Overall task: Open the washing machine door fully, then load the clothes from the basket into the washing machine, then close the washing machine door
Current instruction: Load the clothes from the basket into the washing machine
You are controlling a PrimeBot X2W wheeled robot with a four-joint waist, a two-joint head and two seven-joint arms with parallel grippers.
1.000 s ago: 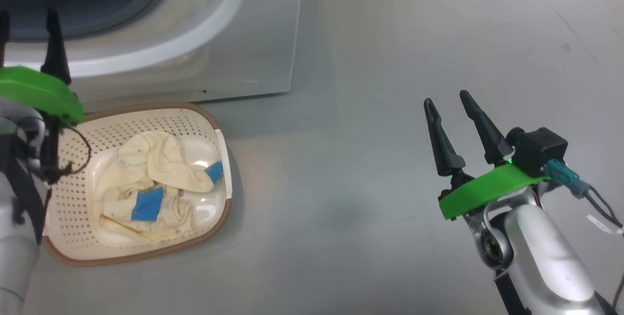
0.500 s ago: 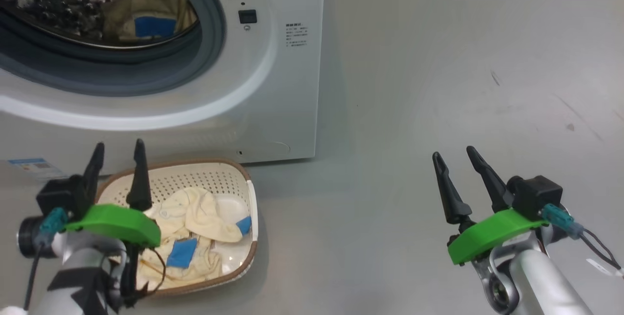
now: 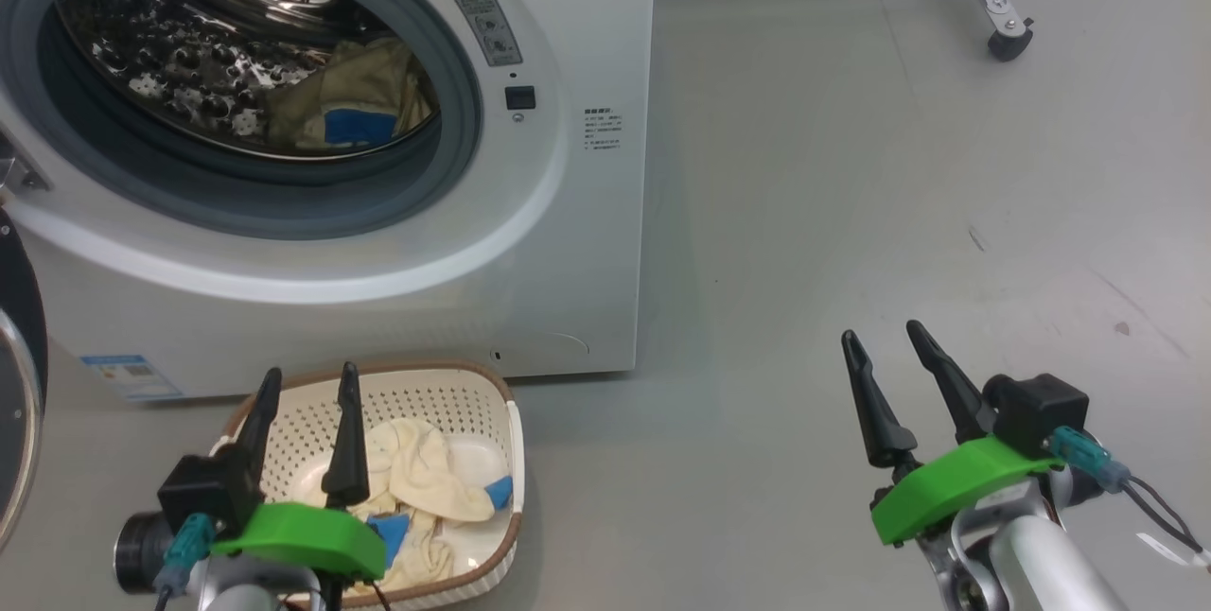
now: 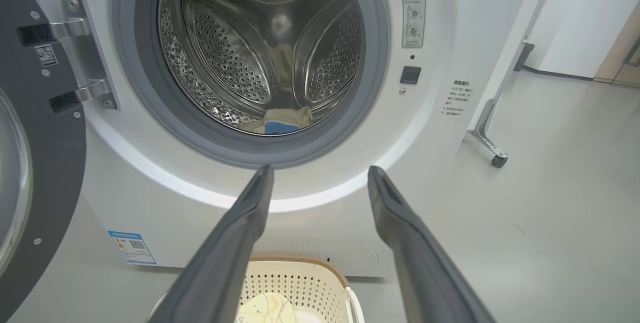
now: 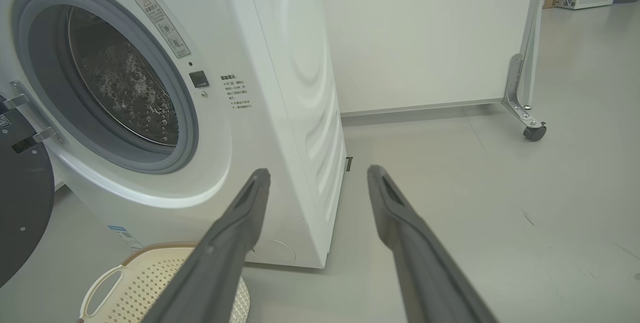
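Observation:
The washing machine (image 3: 568,214) stands at the upper left with its drum (image 4: 260,48) exposed. Its door (image 4: 45,113) is swung wide open to the left, black rim toward me. One piece of the clothes (image 3: 350,110) lies in the drum. The basket (image 3: 473,393) sits on the floor before the machine, and more cream and blue clothes (image 3: 426,474) lie in it. My left gripper (image 3: 311,371) hovers open and empty over the basket's near-left side, fingers aimed at the drum. My right gripper (image 3: 882,332) hangs open and empty over the bare floor, right of the machine.
A white frame on a caster wheel (image 3: 1008,39) stands at the back right, beside a pale wall (image 5: 425,38). Open grey floor (image 3: 851,214) stretches right of the machine. A blue label sticker (image 3: 128,375) marks the machine's lower left front.
The head view has tilted up, bringing the drum opening into sight. My left gripper has drawn back from the machine's front to the basket's near side. Both grippers stay open.

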